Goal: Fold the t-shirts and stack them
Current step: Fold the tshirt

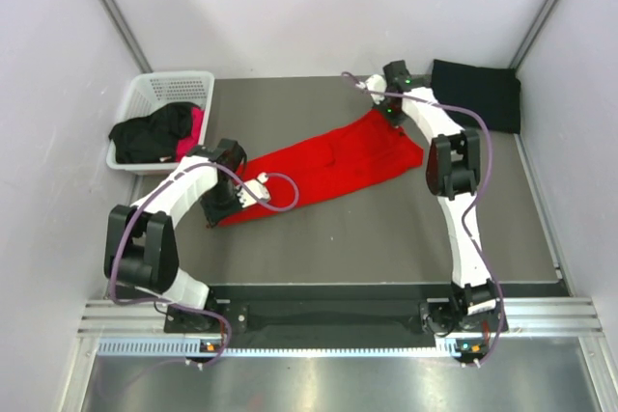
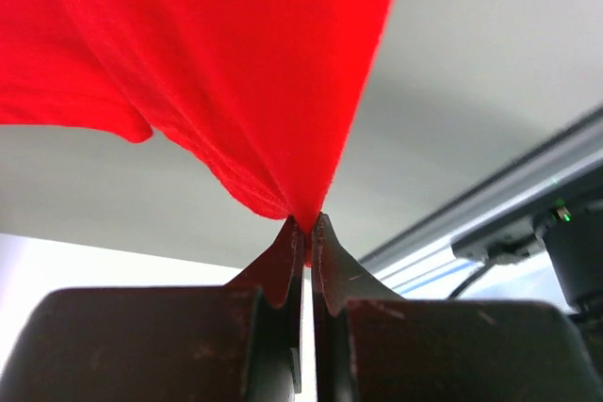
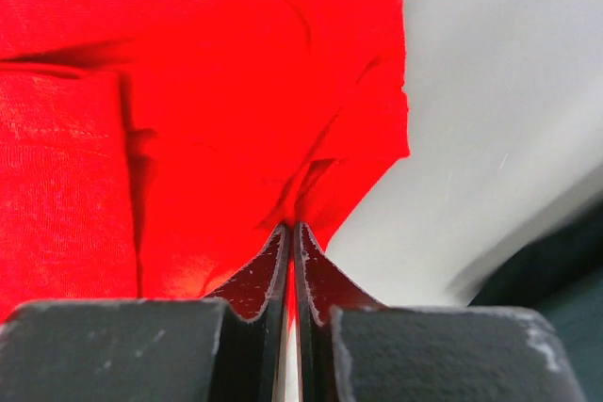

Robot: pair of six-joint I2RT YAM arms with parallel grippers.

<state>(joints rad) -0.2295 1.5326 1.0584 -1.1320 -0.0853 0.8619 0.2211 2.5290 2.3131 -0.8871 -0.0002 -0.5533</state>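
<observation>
A large bright red t-shirt [image 1: 328, 166] lies stretched diagonally across the grey table. My left gripper [image 1: 224, 202] is shut on its near-left corner; in the left wrist view the red cloth [image 2: 217, 72] hangs pinched between the jaws of that gripper [image 2: 307, 223]. My right gripper [image 1: 389, 111] is shut on the shirt's far-right corner, and the right wrist view shows a fold of red cloth [image 3: 188, 129] caught at its tips [image 3: 293, 226]. A folded black t-shirt [image 1: 478, 92] lies at the far right. Black and pink t-shirts [image 1: 159, 132] fill the basket.
A white lattice basket [image 1: 159, 91] stands at the far left of the table. Grey walls close in the table on three sides. A metal rail [image 1: 338, 320] runs along the near edge by the arm bases.
</observation>
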